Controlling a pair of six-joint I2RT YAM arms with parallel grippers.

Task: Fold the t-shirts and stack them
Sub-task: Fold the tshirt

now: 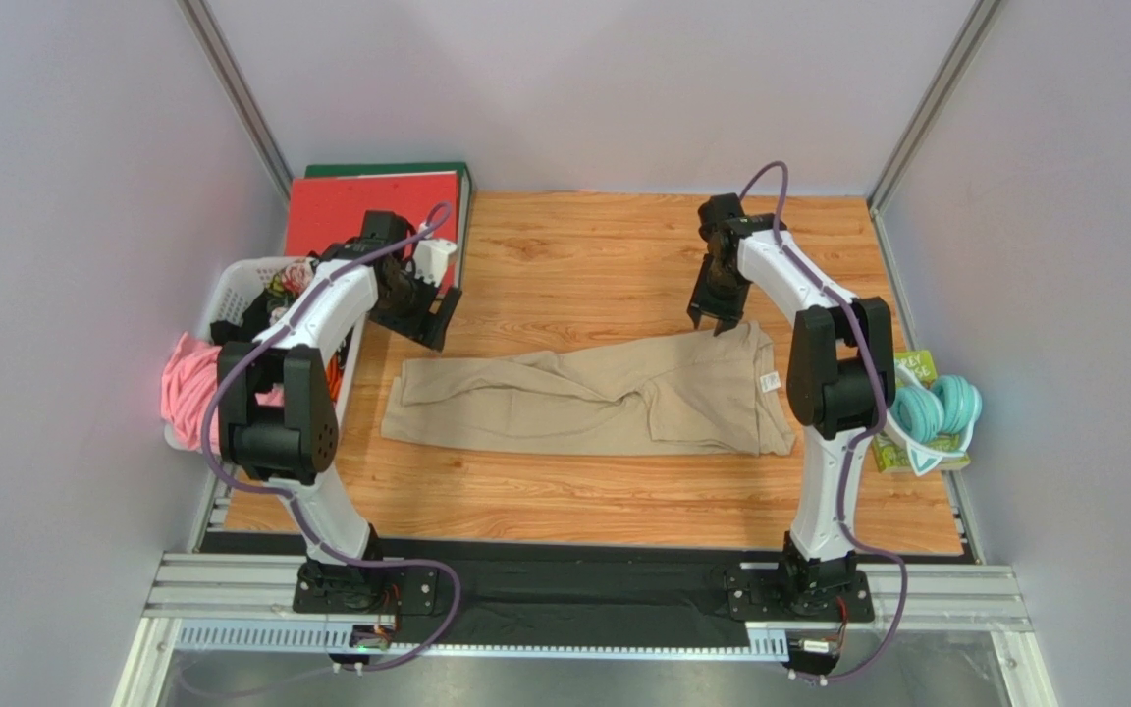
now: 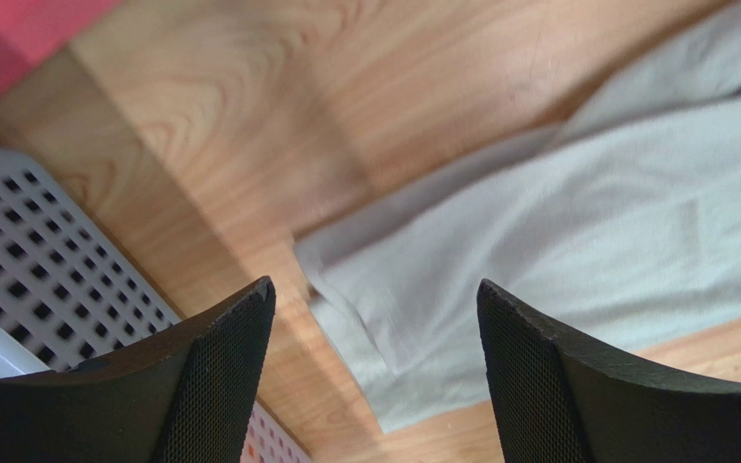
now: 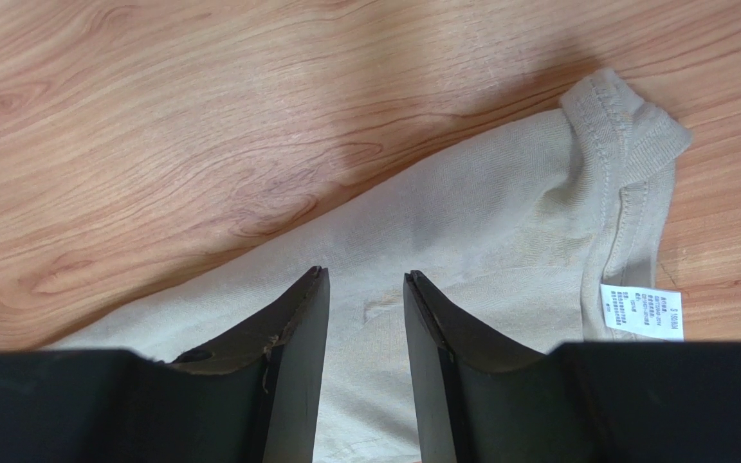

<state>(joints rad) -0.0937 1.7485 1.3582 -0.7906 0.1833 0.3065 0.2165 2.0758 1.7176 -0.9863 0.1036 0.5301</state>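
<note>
Near edge: metal rail (image 1: 586,597) carrying both arm bases, black mat behind it.

Far left, on the edge of the wooden table (image 1: 586,265): white perforated basket (image 1: 237,283) with pink cloth (image 1: 188,386) hanging over its rim. Behind it, a red board (image 1: 373,209) with a green edge.

Left gripper (image 1: 436,327) hangs beside the basket, above the left end of the t-shirt (image 1: 586,398). Its wrist view shows the fingers set wide apart, nothing between them. Below lies a corner of the cloth on bare wood, with the basket wall at lower left.

T-shirt: plain tan-beige, lying rumpled in a long band across the middle of the table, flat on the wood. No second tee can be made out.

Right end of the tee: ribbed collar (image 3: 626,116) bunched at the far corner. Small white label (image 3: 641,312) sits at the seam. It bears several lines of dark print, too small to read.

Right gripper (image 1: 712,318) hovers over the tee's right far corner. Fingers stand a narrow gap apart, holding nothing; cloth shows through the gap.

Far right, off the table: teal rounded items (image 1: 948,405) on a yellow-green packet.
</note>
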